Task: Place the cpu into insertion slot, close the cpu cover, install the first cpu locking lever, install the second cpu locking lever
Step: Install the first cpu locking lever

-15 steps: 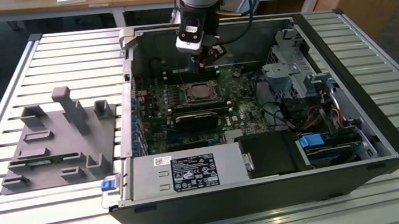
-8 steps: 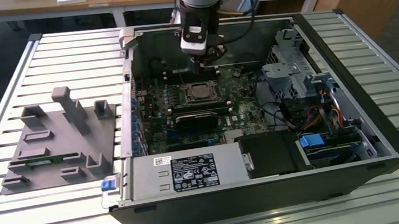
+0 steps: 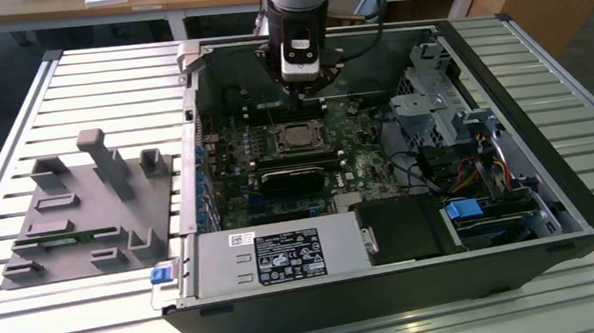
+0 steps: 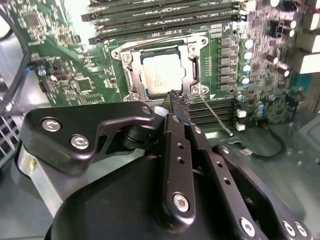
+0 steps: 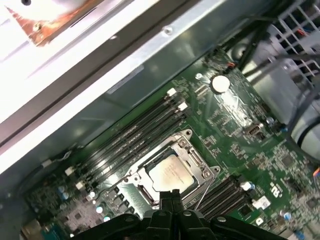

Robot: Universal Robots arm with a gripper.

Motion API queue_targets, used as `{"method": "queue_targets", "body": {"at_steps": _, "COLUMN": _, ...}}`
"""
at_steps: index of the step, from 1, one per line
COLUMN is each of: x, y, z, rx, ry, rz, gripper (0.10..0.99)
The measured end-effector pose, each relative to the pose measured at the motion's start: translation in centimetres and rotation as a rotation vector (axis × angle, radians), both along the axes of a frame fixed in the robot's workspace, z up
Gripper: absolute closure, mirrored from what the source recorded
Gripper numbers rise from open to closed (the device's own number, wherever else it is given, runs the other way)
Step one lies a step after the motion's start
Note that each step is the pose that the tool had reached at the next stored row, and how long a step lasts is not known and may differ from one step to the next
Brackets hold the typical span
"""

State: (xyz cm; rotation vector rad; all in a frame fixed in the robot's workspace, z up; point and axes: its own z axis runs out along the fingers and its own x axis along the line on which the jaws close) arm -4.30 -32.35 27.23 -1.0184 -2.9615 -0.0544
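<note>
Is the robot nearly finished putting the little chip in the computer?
Partly. The pale silvery square cpu already sits in the black-rimmed insertion slot, and the thin silvery metal cpu cover looks down around it. The shut black gripper is at the slot's edge, near a thin wire lever that seems to stick out unlatched. So the locking levers look left to do.
</note>
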Motion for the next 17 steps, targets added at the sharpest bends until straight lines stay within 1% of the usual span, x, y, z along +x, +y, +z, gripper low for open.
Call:
{"method": "queue_targets", "body": {"at_steps": 10, "x": 0.0, "y": 0.0, "z": 0.0, "rx": 0.0, "ry": 0.0, "rz": 0.154, "gripper": 0.98}}
{"method": "queue_targets", "body": {"at_steps": 17, "x": 0.0, "y": 0.0, "z": 0.0, "rx": 0.0, "ry": 0.0, "rz": 0.246, "gripper": 0.98}}
